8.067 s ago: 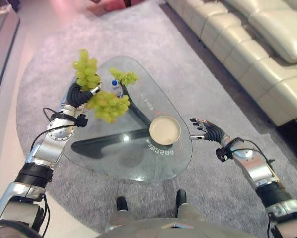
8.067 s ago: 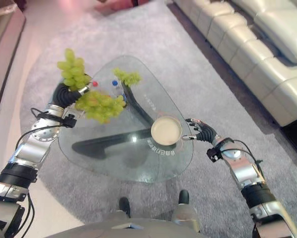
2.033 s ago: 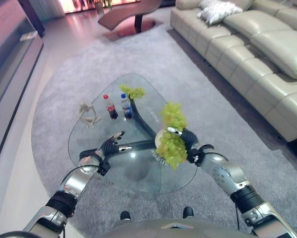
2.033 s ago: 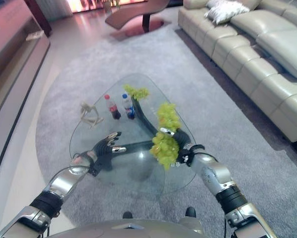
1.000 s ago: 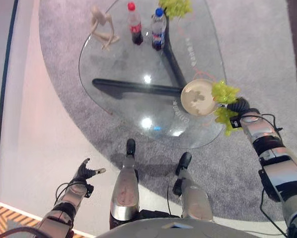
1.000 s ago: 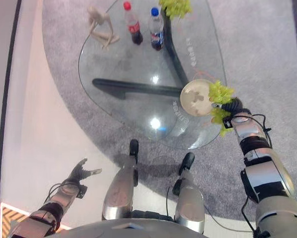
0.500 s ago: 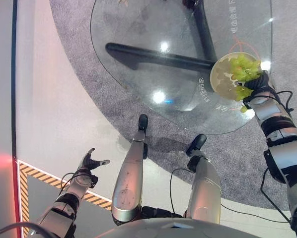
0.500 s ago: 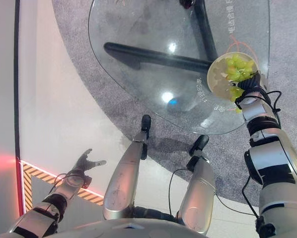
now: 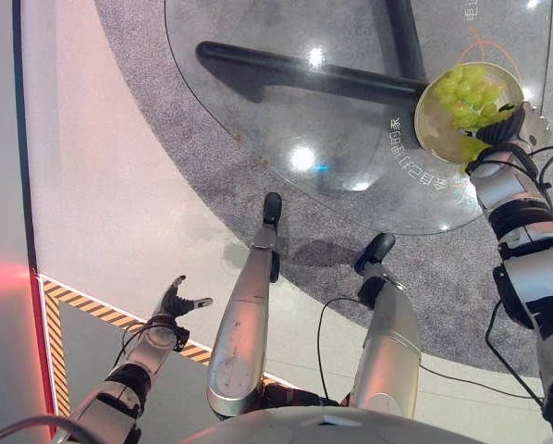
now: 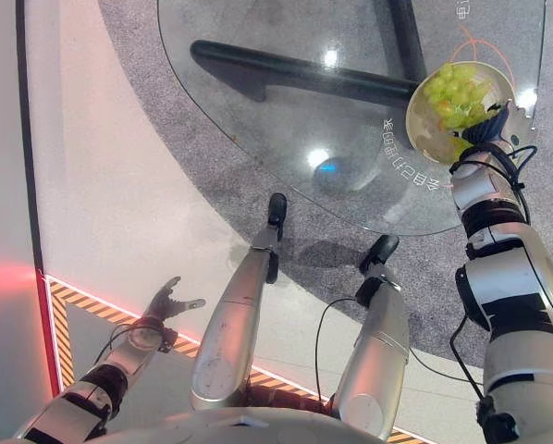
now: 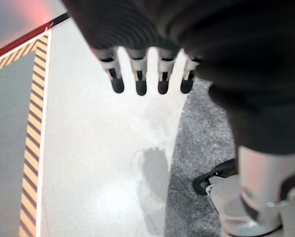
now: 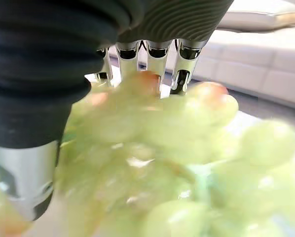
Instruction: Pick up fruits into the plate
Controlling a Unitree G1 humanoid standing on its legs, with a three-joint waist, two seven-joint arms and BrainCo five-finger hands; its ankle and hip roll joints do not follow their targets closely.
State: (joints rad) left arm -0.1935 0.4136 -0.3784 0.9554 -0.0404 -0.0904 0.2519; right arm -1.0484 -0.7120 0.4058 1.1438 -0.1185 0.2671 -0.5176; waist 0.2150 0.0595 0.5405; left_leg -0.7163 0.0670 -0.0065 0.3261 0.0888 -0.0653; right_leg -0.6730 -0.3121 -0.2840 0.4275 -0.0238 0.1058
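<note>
white characters (image 9: pixel 413 165) are printed on the glass worktop (image 9: pixel 258 120), curving along its near edge just beside the plate (image 9: pixel 431 122); more white characters (image 10: pixel 465 10) sit towards its far right edge. they are too small to read. no other text or numbers show.

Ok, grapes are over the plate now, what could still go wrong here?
The plate sits near the glass table's edge, so a nudge from the right hand might push it off. Part of the grape bunch hangs over the plate's rim by the hand and may spill out on release.
</note>
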